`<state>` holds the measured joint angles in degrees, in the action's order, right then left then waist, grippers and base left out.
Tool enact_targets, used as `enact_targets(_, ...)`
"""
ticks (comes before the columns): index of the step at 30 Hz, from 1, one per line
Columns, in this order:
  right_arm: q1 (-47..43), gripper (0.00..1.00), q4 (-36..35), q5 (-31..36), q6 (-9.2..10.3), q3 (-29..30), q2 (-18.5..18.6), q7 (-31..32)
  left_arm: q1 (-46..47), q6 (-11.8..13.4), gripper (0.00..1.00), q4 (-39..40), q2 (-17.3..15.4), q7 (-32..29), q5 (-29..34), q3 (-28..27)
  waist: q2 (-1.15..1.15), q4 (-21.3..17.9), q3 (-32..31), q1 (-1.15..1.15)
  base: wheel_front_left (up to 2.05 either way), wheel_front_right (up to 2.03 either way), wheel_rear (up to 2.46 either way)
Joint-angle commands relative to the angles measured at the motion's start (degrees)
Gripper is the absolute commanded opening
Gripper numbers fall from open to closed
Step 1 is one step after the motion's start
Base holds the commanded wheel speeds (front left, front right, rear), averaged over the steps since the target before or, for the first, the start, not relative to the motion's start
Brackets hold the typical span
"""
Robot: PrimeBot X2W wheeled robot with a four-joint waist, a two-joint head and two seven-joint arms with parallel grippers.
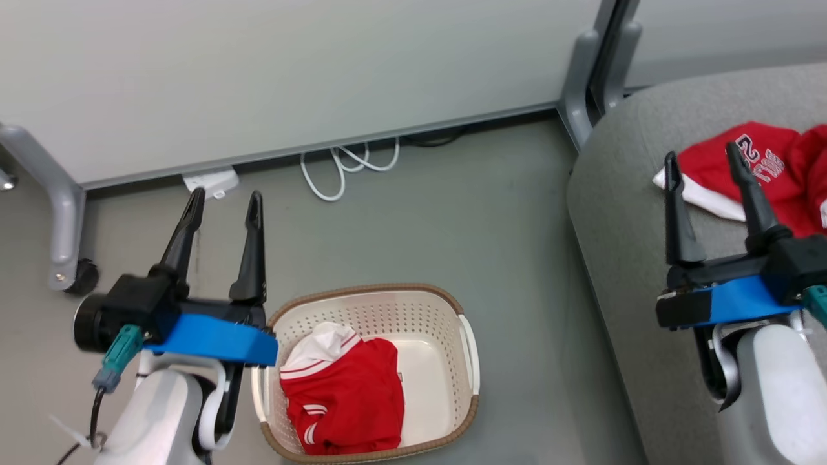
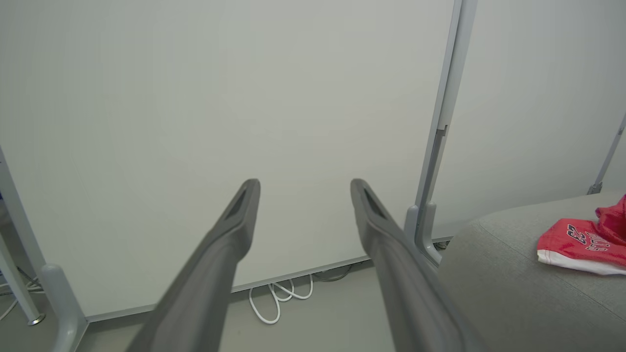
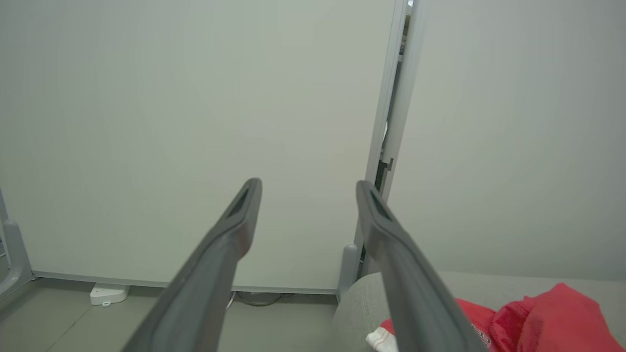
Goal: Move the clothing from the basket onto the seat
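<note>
Head view, left to right.
Left gripper [image 1: 226, 192], 8 o'clock: jaws apart, empty, above floor [image 1: 491, 213].
Basket [image 1: 368, 289], 6 o'clock: red garment [image 1: 349, 394] inside, toward its left wall.
Seat [image 1: 620, 213], 3 o'clock: printed red garment [image 1: 791, 187] lying on top.
Right gripper [image 1: 700, 150], 4 o'clock: jaws apart, empty, over seat.

Left gripper [image 1: 226, 194] sits lower left in the head view, fingers wide apart, holding nothing, pointing up; right gripper [image 1: 701, 152] lower right, fingers equally wide, holding nothing, pointing up
</note>
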<state>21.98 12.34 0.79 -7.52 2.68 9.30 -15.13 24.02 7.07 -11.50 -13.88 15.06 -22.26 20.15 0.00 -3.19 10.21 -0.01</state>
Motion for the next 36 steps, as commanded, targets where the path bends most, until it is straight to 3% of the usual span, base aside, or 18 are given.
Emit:
enact_targets(1,-1.55,1.00,-0.58,-0.67,0.06,-0.46,-0.74,-0.03,-2.16,-0.62,1.00,0.23,0.54,0.16,0.59,-1.79,0.00,1.95,-2.14,0.01,0.00,0.00,0.00)
enact_targets(16,-10.64,1.00,-0.22,-3.85,0.06,-4.06,-4.24,-0.03,-13.77,-7.12,1.00,-0.93,7.14,0.16,8.06,-13.38,0.00,4.99,-6.76,0.01,0.00,0.00,0.00)
enact_targets(36,-20.13,1.00,-0.55,-4.98,0.06,-3.20,-6.41,-0.03,-18.11,-11.14,1.00,-3.17,10.43,0.17,12.35,-17.78,0.00,5.56,-10.17,0.01,0.00,0.00,0.00)
